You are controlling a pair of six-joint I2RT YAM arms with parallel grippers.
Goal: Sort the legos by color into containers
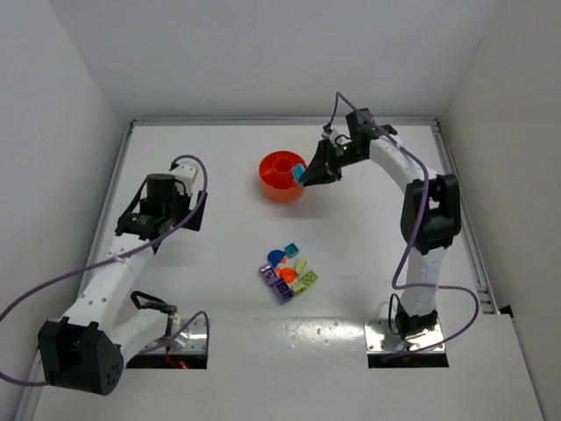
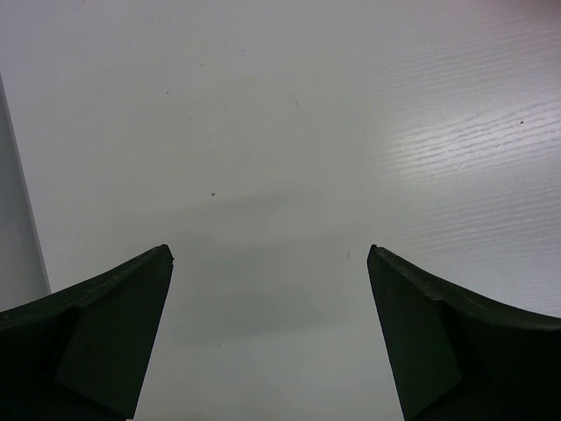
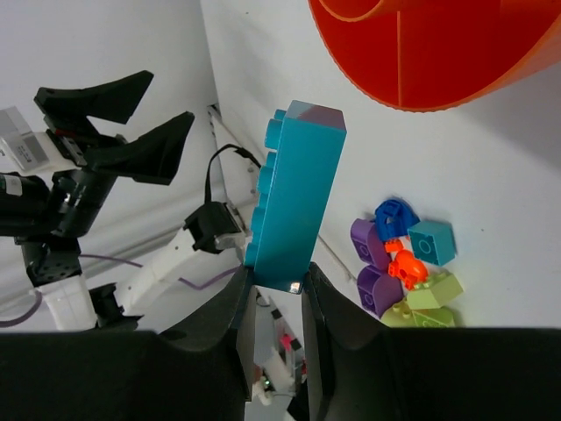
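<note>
From above, the right gripper pinches a teal brick just beside the orange tray. The loose bricks lie well away.

The left gripper is spread wide over the table.

Up close, the tray sits past the right jaws' tips.

The orange tray is running off the top and right edges of the right wrist view. The teal brick is hiding its lower end inside the right gripper. From above, the loose legos are overlapping, too small to count.
</note>
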